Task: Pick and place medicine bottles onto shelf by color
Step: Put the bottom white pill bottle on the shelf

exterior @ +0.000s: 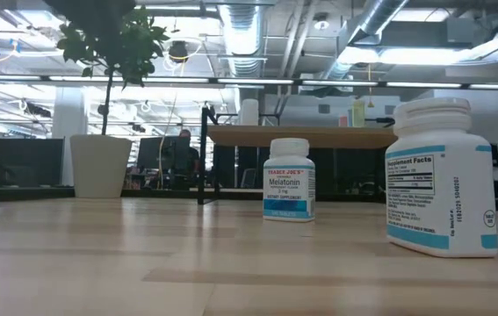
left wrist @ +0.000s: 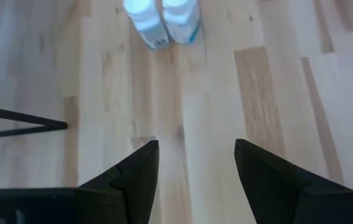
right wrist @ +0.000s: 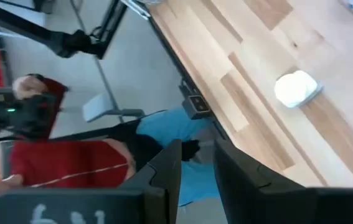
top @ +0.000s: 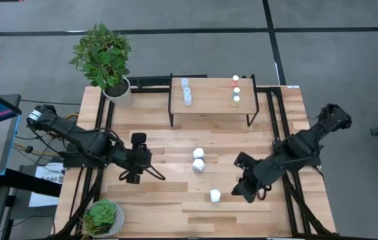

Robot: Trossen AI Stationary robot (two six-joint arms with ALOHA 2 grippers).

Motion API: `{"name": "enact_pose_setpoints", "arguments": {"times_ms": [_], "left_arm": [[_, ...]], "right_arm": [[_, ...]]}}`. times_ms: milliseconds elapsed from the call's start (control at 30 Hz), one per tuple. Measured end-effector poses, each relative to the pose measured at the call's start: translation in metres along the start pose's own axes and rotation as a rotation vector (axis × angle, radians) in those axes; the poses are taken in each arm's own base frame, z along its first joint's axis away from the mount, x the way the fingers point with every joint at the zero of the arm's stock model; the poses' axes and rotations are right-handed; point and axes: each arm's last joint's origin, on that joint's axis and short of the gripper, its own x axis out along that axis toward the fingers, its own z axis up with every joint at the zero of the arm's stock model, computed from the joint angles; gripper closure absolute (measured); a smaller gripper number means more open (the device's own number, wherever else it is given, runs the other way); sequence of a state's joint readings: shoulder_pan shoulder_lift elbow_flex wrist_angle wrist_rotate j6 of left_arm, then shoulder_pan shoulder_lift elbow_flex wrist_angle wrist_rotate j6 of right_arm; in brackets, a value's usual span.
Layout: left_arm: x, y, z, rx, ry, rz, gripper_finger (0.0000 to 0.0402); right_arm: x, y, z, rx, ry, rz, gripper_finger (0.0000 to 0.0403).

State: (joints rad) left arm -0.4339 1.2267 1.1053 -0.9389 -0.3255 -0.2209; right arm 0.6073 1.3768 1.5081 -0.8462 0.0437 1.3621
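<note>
Three chunky white bottles stand upright on the table: two at mid-table (top: pixel 199 159), one behind the other, and one nearer the front (top: pixel 215 195). The light-wood shelf (top: pixel 209 105) at the far side carries small pale bottles (top: pixel 187 91) on its left and red, yellow and green ones (top: pixel 235 91) on its right. My left gripper (top: pixel 157 175) is open and empty, left of the white pair, which shows in the left wrist view (left wrist: pixel 164 15). My right gripper (top: pixel 241 193) is empty, its fingers a narrow gap apart (right wrist: pixel 198 155), just right of the front bottle (right wrist: pixel 296 88).
A potted plant (top: pixel 109 63) stands at the far left corner and a small succulent (top: pixel 102 217) at the near left. In the low view the front bottle (exterior: pixel 440 175) looms near and another (exterior: pixel 289 179) stands farther back. A person in red (right wrist: pixel 51 155) is beyond the table's near edge.
</note>
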Motion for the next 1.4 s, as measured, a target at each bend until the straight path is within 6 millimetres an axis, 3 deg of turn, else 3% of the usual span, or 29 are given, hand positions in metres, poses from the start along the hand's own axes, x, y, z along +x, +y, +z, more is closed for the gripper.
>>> {"name": "enact_pose_setpoints", "arguments": {"times_ms": [233,400,567,733,900,1100,1167,1267,1400], "left_arm": [[0.0,0.0,0.002,0.063,-0.016,0.018,0.0203],[0.0,-0.002,0.004,0.161,-0.049,0.009,0.0203],[0.0,-0.004,0.008,0.196,-0.08,-0.037,0.0203],[0.014,-0.008,0.0,0.201,-0.101,-0.065,0.0203],[0.042,-0.021,-0.015,0.169,-0.179,-0.11,0.0203],[0.051,-0.034,-0.025,0.151,-0.278,-0.094,0.0203],[0.05,-0.035,-0.023,0.134,-0.321,-0.062,0.0203],[0.05,-0.036,-0.022,0.144,-0.334,-0.043,0.0203],[0.049,-0.036,-0.02,0.168,-0.358,-0.037,0.0203]], "right_arm": [[0.049,0.016,-0.009,-0.027,0.083,-0.145,0.0287],[0.076,0.013,-0.02,-0.059,0.149,-0.3,0.0287],[0.1,0.003,-0.027,-0.258,0.131,-0.418,0.0287],[0.117,-0.002,-0.028,-0.315,0.135,-0.466,0.0287],[0.115,-0.004,-0.025,-0.348,0.144,-0.481,0.0287],[0.068,-0.002,-0.014,-0.375,0.08,-0.481,0.0287],[0.061,0.0,-0.01,-0.386,0.007,-0.47,0.0287],[0.064,0.003,-0.009,-0.432,-0.049,-0.459,0.0285],[0.085,-0.001,-0.013,-0.511,0.022,-0.497,0.0268]]}}
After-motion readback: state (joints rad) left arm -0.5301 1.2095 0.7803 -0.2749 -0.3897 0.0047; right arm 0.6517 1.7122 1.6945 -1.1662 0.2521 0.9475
